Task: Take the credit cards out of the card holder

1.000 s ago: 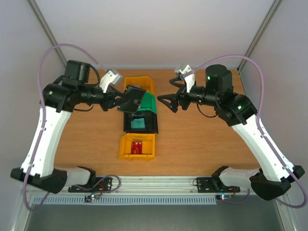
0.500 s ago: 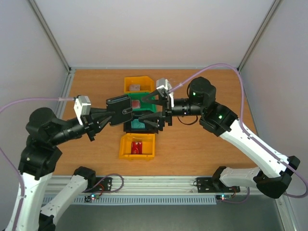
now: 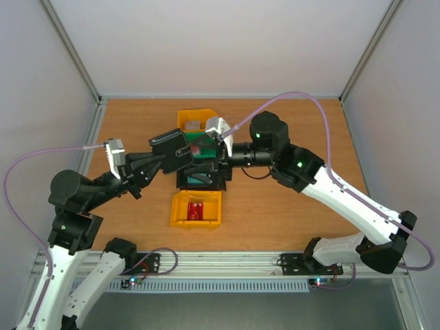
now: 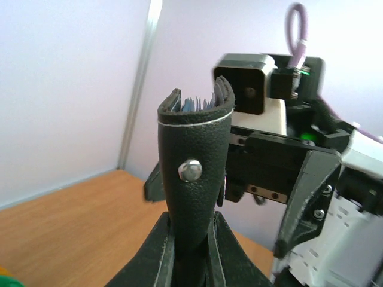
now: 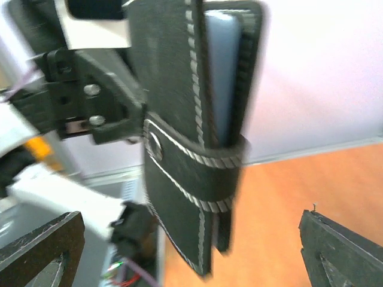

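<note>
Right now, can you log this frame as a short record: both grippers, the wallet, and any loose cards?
left gripper: shut on the wallet, holding it in the air over the bins
right gripper: open, facing the wallet, not gripping it
wallet: folded, off the table
red card: lying in the near yellow bin
teal card: in the black bin, partly hidden

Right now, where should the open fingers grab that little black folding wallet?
Its free end, away from the left fingers clamping the small black folding card holder. Come from the opposite side, right fingers straddling the two flat covers: broad, parallel faces for pinching.
</note>
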Controlling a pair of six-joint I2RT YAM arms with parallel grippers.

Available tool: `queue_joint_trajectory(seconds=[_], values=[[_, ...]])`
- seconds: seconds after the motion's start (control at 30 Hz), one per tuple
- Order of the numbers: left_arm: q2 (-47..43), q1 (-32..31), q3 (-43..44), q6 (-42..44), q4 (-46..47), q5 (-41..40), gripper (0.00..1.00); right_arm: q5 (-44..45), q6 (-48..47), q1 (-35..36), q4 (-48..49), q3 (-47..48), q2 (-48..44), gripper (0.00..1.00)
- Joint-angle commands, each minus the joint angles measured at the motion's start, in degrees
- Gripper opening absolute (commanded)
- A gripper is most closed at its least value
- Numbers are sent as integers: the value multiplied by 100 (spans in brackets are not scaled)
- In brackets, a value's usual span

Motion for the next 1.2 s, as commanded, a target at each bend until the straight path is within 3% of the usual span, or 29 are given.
queue_joint_trajectory(seconds=[0.0,0.07,0.23,0.3,0.37,0.47,0.73,1.17], values=[[-247,-8,-52,-3,222,-1234,0,3053,140,192,380,-225,-541,98],[-243,-9,5,143,-151,-1715,0,4184,31,448,388,-161,-458,95],[-144,-12,184,594,-977,-2797,0,5833,-1015,1630,705,283,161,87],[-116,-17,228,716,-1077,-2939,0,5962,-969,1777,522,785,546,81],[-105,-13,224,757,-1051,-2942,0,6137,-742,1798,250,1262,899,69],[-105,-13,222,720,-979,-2869,0,6272,-534,1799,-295,1954,1391,61],[-121,-17,222,714,-882,-2843,0,6349,-277,1791,-1009,2777,2070,49],[-74,-13,152,653,-812,-2674,0,6511,-155,1773,-1227,2888,2303,44]])
